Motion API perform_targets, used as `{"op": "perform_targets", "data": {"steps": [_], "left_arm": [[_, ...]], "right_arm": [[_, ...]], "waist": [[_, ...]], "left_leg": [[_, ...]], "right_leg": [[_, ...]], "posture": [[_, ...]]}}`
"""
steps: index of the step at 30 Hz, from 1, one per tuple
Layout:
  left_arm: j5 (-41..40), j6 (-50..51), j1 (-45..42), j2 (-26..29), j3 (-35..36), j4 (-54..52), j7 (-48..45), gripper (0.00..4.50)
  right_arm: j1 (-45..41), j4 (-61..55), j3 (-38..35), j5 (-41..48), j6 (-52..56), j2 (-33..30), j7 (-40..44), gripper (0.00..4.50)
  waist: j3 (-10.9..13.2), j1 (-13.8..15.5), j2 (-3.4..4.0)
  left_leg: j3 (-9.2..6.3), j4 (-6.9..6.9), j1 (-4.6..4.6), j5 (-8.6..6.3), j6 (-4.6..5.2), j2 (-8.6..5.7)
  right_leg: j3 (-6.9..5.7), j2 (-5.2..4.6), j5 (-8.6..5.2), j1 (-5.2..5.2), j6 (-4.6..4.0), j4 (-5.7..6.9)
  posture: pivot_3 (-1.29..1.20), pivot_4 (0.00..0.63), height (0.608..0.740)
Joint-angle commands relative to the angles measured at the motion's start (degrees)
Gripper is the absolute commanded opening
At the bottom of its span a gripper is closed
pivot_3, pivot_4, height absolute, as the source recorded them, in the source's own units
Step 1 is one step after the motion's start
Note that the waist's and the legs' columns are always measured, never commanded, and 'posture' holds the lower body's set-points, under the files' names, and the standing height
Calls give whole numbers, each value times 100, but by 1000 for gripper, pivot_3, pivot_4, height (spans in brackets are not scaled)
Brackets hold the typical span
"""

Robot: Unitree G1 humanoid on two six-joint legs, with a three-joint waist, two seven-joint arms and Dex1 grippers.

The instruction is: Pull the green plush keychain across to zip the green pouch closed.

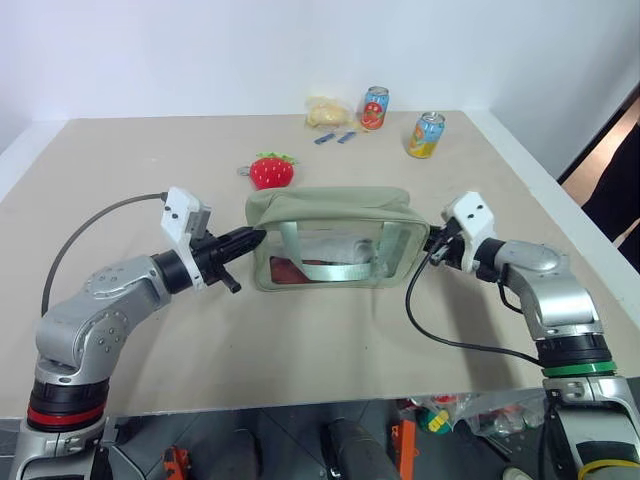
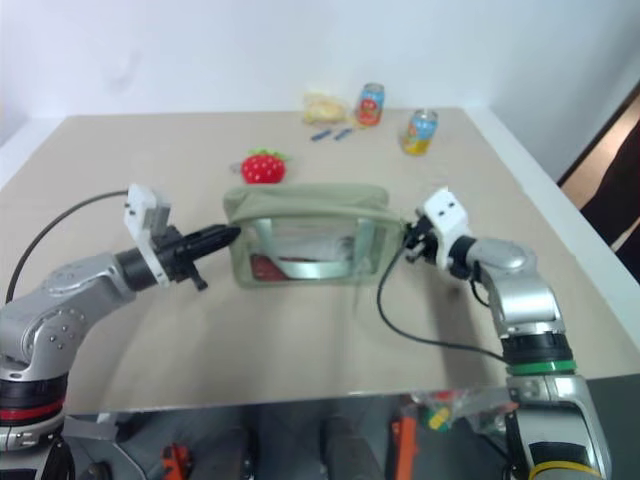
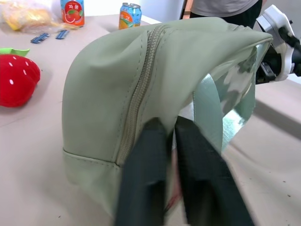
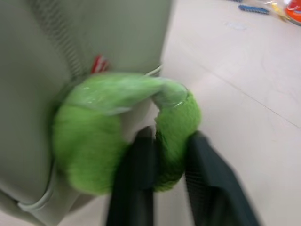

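— Where is the green pouch [image 1: 330,240]?

— We see it in the middle of the table [image 1: 300,340], long side running from our left gripper [image 1: 247,238] to our right gripper [image 1: 437,243].

— And the green plush keychain [image 4: 122,132]?

— At the pouch's right end, by the right gripper. Its two fingers sit a little apart, pinching the plush.

— The left one?

— Narrow, closed on the pouch's left end. The zip looks shut.

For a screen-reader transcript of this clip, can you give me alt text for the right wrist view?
Two black fingers of the right gripper straddle a loop of the fuzzy lime-green plush keychain, which hangs at the end of the sage-green pouch by its zipper. The beige table stretches away behind.
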Motion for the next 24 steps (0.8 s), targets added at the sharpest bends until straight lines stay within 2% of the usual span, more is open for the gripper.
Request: {"op": "perform_targets", "data": {"steps": [1,6,7,8,16,21,24], "left_arm": [[-240,163,-191,210,211,-205,-85,2001],[-354,263,-312,469,319,-68,-273,3639],[-374,269,-329,486,326,-56,-285,3960],[-395,273,-351,491,327,-45,-289,4409],[-553,309,-394,621,680,8,-248,4467],[36,-187,212,854,1039,-290,-47,4467],[538,-561,836,785,1060,-625,231,4467]], "right_arm": [[-225,-610,-645,737,398,-199,227,2581],[-82,-1261,-1095,1655,1142,-586,717,4251],[-38,-1364,-1187,1819,1230,-627,768,4481],[-15,-1452,-1307,2007,1331,-648,801,4500],[92,-1867,-1796,2608,1648,-923,703,4500],[1025,-3069,-2134,3462,2571,-1363,755,4500],[1717,-3898,-2191,3852,2725,-965,203,4500]], "waist": [[1,0,0],[2,-7,0],[2,-8,0],[2,-8,0],[3,-10,-1],[2,-6,-2],[0,-7,-6]], "left_leg": [[0,-1,-2,0,0,0],[-2,-8,-4,-1,1,3],[-4,-8,-3,-1,1,4],[-4,-8,-3,-1,2,4],[-2,-3,-4,-1,2,3],[-4,-18,-2,-3,3,4],[-4,-19,0,-10,-1,6]], "right_leg": [[0,0,2,-3,3,0],[-2,6,8,-9,15,0],[-3,6,7,-9,13,0],[-3,6,6,-8,12,0],[-1,4,-3,-8,-5,0],[-3,3,-12,-9,-2,0],[-4,3,-15,-10,7,1]], "posture": [[0,150,740],[0,150,740],[0,150,740],[0,150,740],[0,150,740],[0,150,740],[0,150,740]]}}
